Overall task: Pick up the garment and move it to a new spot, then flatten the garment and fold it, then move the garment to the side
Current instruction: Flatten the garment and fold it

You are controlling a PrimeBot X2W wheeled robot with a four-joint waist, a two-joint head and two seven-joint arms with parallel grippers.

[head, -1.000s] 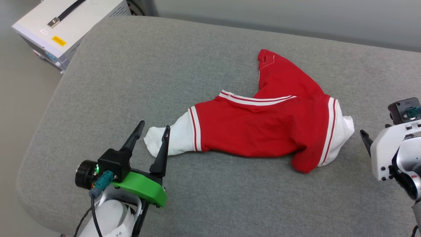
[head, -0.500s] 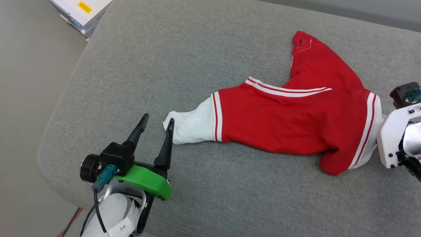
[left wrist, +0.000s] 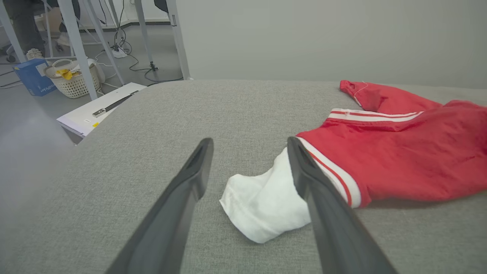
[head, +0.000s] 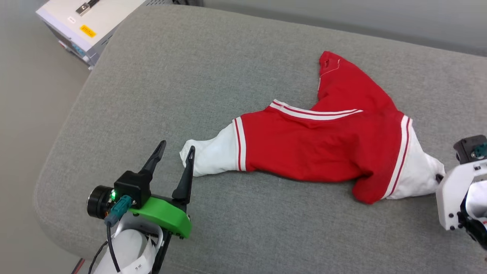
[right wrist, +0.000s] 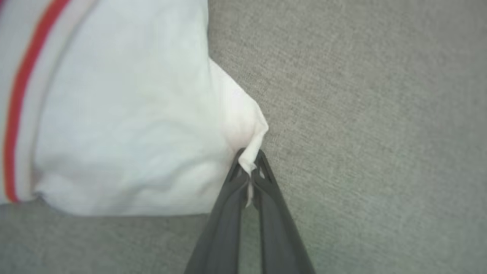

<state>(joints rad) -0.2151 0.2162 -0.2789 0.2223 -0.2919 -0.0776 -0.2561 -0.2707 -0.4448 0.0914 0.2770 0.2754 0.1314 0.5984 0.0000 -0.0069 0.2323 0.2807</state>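
Observation:
The garment (head: 312,146), a red jersey with white sleeves and striped trim, lies crumpled across the grey cushion (head: 182,76). My left gripper (head: 175,148) stands open at the lower left, its right finger above the tip of the garment's left white sleeve (head: 211,154). From the left wrist, that sleeve (left wrist: 266,205) lies between and beside the open fingers (left wrist: 179,201), with the red body (left wrist: 411,156) beyond. My right gripper (right wrist: 249,161) is shut on the tip of the other white sleeve (right wrist: 133,114). In the head view its white body (head: 460,198) sits at the right edge beside that sleeve (head: 418,175).
A white box (head: 80,26) with a yellow label stands on the floor past the cushion's far left corner. The left wrist view shows table legs (left wrist: 76,42), a basket (left wrist: 72,78) and a blue box (left wrist: 32,76) on the floor beyond.
My right gripper has closed on the right sleeve tip and pulled it out toward the right. The head camera shifted; the left gripper stays open by the left sleeve.

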